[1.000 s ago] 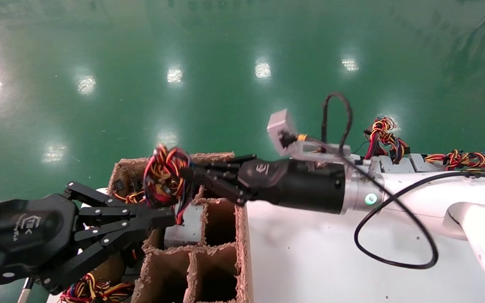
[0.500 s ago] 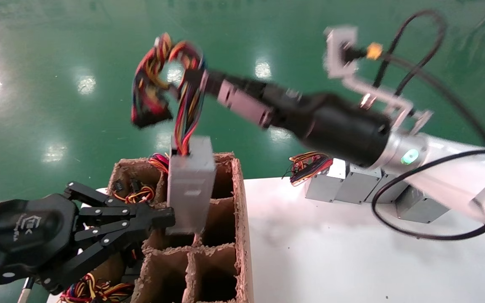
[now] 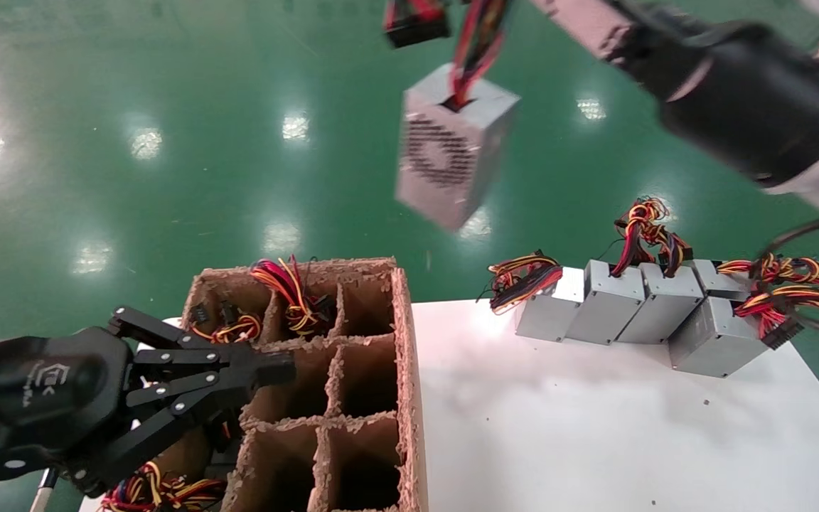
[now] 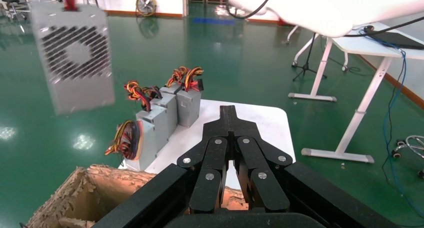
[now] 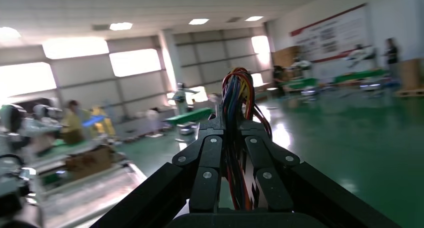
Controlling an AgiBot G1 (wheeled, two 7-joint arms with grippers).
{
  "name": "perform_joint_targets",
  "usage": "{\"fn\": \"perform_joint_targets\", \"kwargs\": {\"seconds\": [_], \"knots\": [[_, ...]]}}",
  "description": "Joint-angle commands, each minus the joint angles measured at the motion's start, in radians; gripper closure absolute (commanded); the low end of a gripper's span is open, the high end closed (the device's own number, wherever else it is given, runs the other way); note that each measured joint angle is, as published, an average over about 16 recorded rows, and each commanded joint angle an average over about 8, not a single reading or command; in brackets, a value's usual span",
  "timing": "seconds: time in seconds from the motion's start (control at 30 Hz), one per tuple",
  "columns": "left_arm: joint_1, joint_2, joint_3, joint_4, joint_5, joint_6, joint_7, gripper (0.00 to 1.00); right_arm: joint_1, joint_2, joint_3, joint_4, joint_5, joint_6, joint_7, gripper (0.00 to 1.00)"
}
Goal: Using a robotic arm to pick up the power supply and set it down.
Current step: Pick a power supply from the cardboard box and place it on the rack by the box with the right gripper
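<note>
1. The right end effector (image 5: 232, 133) is clamped on the wire bundle (image 5: 239, 95) of the power supply (image 3: 452, 146), which hangs by its wires high above the green floor, beyond the tabletop (image 3: 594, 419).
2. Step in hand: carry. The next move likely calls for swinging the unit over the tabletop and lowering it beside the row of silver boxes (image 3: 616, 309).
3. The left end effector (image 3: 189, 384) is parked over the cardboard divider box (image 3: 360, 370), fingers together, empty.
4. Half a second earlier the unit was just leaving its cell; it now hangs clear, higher and further right.
</note>
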Motion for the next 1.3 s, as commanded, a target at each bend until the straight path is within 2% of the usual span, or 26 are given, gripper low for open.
{"fn": "perform_joint_targets", "kwargs": {"seconds": [0.03, 0.2, 0.43, 0.7, 0.83, 1.3], "knots": [[0.0, 0.0, 0.0, 0.0, 0.0, 0.0, 0.0, 1.0, -0.018, 0.042, 0.013, 0.057, 0.002, 0.039, 0.016, 1.0], [0.0, 0.0, 0.0, 0.0, 0.0, 0.0, 0.0, 1.0, -0.129, 0.169, 0.051, 0.237, 0.004, 0.172, 0.088, 1.0], [0.0, 0.0, 0.0, 0.0, 0.0, 0.0, 0.0, 1.0, -0.342, 0.328, 0.111, 0.456, 0.018, 0.368, 0.188, 1.0], [0.0, 0.0, 0.0, 0.0, 0.0, 0.0, 0.0, 1.0, -0.569, 0.425, 0.183, 0.593, 0.037, 0.55, 0.229, 1.0], [0.0, 0.0, 0.0, 0.0, 0.0, 0.0, 0.0, 1.0, -0.653, 0.442, 0.214, 0.615, 0.047, 0.604, 0.227, 1.0], [0.0, 0.0, 0.0, 0.0, 0.0, 0.0, 0.0, 1.0, -0.841, 0.479, 0.256, 0.616, 0.041, 0.691, 0.215, 1.0]]}}
